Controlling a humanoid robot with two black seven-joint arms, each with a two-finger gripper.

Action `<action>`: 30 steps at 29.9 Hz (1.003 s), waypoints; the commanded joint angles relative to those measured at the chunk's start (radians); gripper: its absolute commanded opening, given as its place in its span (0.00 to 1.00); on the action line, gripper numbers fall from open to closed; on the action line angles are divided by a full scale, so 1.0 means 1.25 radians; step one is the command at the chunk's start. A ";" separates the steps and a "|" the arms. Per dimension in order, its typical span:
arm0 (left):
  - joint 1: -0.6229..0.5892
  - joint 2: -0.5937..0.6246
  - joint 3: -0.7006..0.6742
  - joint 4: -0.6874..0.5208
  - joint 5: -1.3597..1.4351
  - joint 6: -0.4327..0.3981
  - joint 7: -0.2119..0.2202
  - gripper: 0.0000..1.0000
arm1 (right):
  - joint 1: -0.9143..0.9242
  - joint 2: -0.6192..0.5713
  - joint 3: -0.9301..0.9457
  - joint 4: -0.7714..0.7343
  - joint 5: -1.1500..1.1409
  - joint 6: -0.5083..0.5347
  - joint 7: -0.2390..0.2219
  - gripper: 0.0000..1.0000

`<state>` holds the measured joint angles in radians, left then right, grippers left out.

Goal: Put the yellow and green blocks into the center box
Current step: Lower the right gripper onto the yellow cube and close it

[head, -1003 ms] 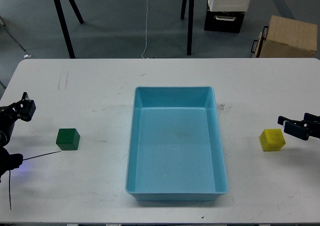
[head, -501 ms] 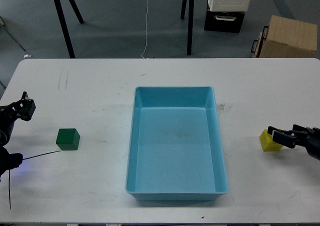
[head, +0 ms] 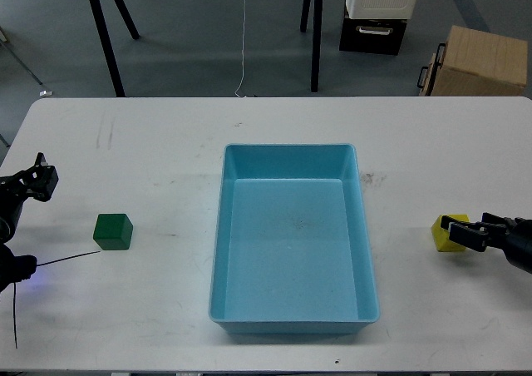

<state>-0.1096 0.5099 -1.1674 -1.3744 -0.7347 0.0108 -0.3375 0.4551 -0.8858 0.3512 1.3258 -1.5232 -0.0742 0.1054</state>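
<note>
Illumination is bright, even and diffuse, apparently from overhead. The white surface shows no glare. Shadows are soft and short: a faint one lies under the yellow block at the right claw, another beside the green block near the left claw. Focus is sharp throughout. A small blue glow shows below the left claw.
</note>
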 commanded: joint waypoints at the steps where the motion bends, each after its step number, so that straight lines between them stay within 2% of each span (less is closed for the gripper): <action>1: -0.001 -0.001 0.000 0.000 0.001 0.000 0.000 1.00 | -0.001 0.004 -0.001 -0.004 0.000 -0.001 0.000 0.99; 15: -0.002 -0.001 0.000 0.001 0.001 0.000 0.000 1.00 | -0.007 0.020 -0.018 -0.020 -0.001 0.000 0.000 0.97; 18: -0.002 -0.001 0.000 0.001 0.001 0.000 0.000 1.00 | 0.002 0.020 -0.038 -0.020 -0.001 0.000 0.000 0.94; 21: -0.002 -0.001 0.000 0.001 0.001 0.000 0.000 1.00 | 0.002 0.021 -0.039 -0.020 -0.001 -0.001 0.002 0.79; 23: -0.002 -0.001 0.000 0.002 0.001 0.000 0.000 1.00 | 0.000 0.021 -0.040 -0.022 -0.001 0.000 0.002 0.60; 27: -0.002 -0.001 0.000 0.001 0.001 0.000 0.000 1.00 | 0.002 0.021 -0.040 -0.024 0.000 0.000 0.000 0.30; 28: -0.002 -0.001 0.000 0.001 0.001 0.000 0.000 1.00 | 0.000 0.021 -0.040 -0.024 0.001 0.000 0.000 0.25; 30: -0.002 -0.001 0.000 0.001 0.001 0.000 0.000 1.00 | 0.003 0.021 -0.040 -0.022 0.001 0.000 0.002 0.21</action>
<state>-0.1121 0.5093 -1.1674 -1.3726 -0.7331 0.0108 -0.3374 0.4575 -0.8592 0.3009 1.2963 -1.5228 -0.0743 0.1070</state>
